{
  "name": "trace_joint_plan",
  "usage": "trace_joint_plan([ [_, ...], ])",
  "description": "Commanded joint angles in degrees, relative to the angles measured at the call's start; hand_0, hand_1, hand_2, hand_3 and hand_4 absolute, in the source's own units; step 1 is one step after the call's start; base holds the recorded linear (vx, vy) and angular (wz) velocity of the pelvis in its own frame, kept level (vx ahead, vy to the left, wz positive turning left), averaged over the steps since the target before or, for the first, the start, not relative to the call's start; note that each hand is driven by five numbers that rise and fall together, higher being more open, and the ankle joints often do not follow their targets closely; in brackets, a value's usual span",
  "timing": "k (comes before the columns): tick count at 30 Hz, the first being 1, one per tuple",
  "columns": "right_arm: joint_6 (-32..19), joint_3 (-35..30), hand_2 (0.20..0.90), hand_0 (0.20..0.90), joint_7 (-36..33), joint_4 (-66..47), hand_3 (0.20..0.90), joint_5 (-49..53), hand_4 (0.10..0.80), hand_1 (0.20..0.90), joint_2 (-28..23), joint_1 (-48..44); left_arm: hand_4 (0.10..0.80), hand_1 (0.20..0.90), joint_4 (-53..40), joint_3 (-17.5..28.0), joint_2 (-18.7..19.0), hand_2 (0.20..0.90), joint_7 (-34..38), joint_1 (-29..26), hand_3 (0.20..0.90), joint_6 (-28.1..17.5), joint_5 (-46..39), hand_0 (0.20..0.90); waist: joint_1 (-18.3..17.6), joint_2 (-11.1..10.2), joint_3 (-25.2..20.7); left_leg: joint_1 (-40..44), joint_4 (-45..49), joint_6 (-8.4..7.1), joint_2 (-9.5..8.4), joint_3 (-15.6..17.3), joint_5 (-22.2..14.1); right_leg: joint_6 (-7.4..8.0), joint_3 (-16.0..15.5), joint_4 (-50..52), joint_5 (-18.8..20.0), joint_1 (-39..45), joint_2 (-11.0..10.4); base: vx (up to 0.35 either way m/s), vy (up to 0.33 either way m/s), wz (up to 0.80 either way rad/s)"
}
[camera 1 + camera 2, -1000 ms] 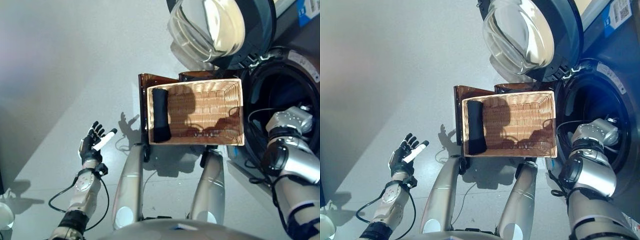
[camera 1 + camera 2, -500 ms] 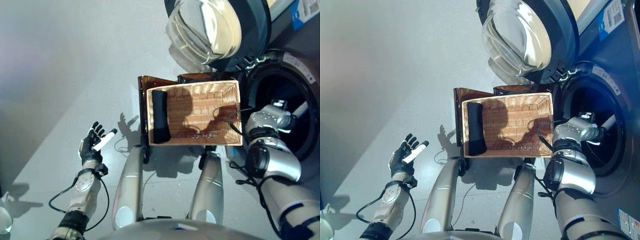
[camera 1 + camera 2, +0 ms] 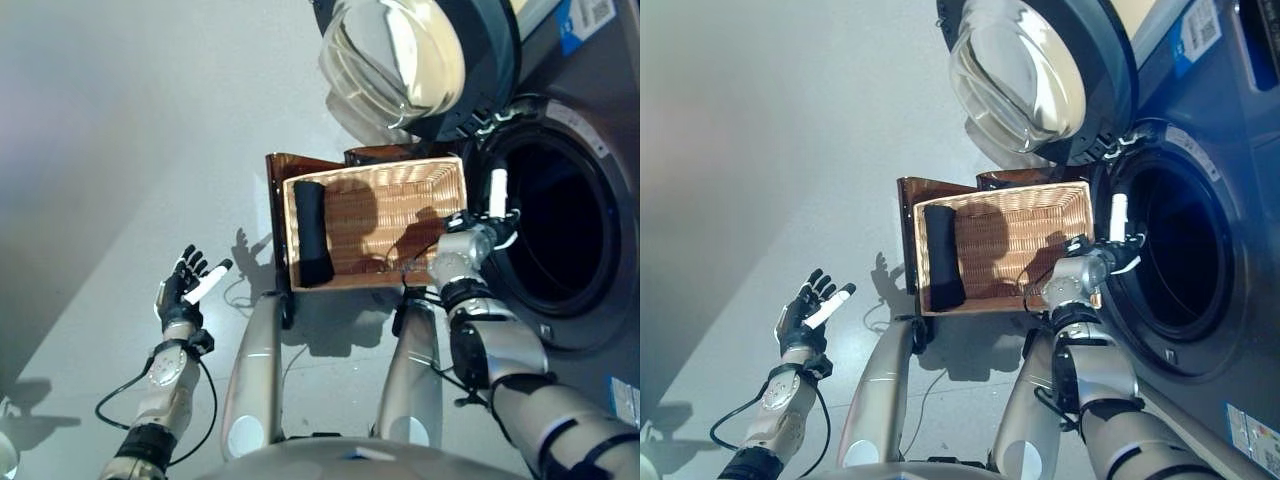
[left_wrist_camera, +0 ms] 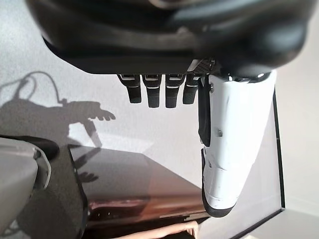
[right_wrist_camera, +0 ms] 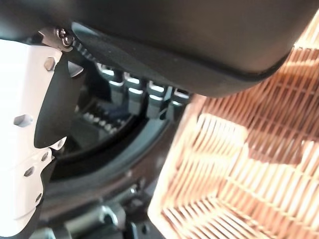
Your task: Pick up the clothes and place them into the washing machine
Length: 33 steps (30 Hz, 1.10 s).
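A dark rolled garment [image 3: 312, 232] lies along the left end of a wicker basket [image 3: 420, 175]; the rest of the basket's floor is bare. To its right the washing machine's drum [image 3: 556, 236] gapes dark, with the round glass door [image 3: 400, 55] swung open above the basket. My right hand [image 3: 478, 228] hovers between the basket's right rim and the drum mouth, open and holding nothing, its white thumb [image 5: 25, 149] straight. The wicker wall [image 5: 249, 164] shows close beside that hand. My left hand [image 3: 185, 290] stays open over the floor, far left of the basket.
The basket rests on a low brown stand [image 3: 283, 170] whose glossy top [image 4: 134, 184] also shows past my left hand. The washer's grey front panel [image 3: 1230, 330] fills the right side. Grey floor [image 3: 120, 150] spreads to the left.
My right hand has come back out of the drum and now sits by the basket's right rim. The camera has shifted, showing more of the washer. The left hand is unmoved.
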Motion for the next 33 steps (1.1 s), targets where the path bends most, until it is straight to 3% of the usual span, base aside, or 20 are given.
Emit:
trace_joint_plan([
  [1, 2.2, 6.6, 0.9, 0.9, 2.2, -4.7, 0.9, -9.9, 0.8, 0.9, 2.1, 1.2, 0.8, 0.9, -2.9, 4.8, 2.9, 0.9, 0.7, 1.9, 0.9, -3.9, 1.2, 0.9, 1.7, -0.9, -1.8, 1.3, -6.3, -5.06, 2.7, -3.3, 4.7, -3.06, 1.2, -3.3, 7.1, 1.0, -1.4, 0.0, 0.0, 0.0],
  [5, 7.5, 15.1, 0.9, 0.9, -0.3, -6.9, 0.9, -25.9, 0.8, 0.9, 3.1, 2.5, 0.8, 0.9, -2.8, 5.0, 2.4, 0.9, 1.4, 1.3, 0.9, -4.5, 2.6, 0.9, 2.0, -1.1, -1.4, 1.5, -7.0, -5.13, 2.66, -3.4, 5.4, -3.08, 0.9, -3.9, 7.5, 1.2, -1.4, -0.003, -0.011, -0.04],
  [12, 13.2, 23.6, 0.9, 0.9, -3.0, -10.3, 0.9, -45.8, 0.8, 0.9, 2.9, 3.3, 0.8, 0.9, -3.4, 6.1, 2.0, 0.9, 2.6, 1.1, 0.9, -5.4, 5.0, 0.9, 2.5, -0.8, -0.9, 1.7, -7.8, -5.2, 2.5, -3.7, 6.0, -2.97, 0.5, -4.2, 7.6, 1.7, -1.7, 0.002, -0.001, 0.01],
  [33, 22.7, 36.8, 0.9, 0.9, -3.1, -3.6, 0.9, -75.9, 0.8, 0.9, 1.6, 0.6, 0.8, 0.9, -3.3, 4.9, 1.6, 0.9, 3.2, -0.9, 0.9, -6.4, 7.8, 0.9, 3.6, 0.1, 0.1, 2.2, -8.8, -4.97, 2.29, -3.6, 6.2, -2.55, 0.0, -4.1, 7.7, 1.8, -2.5, 0.004, -0.001, 0.01],
])
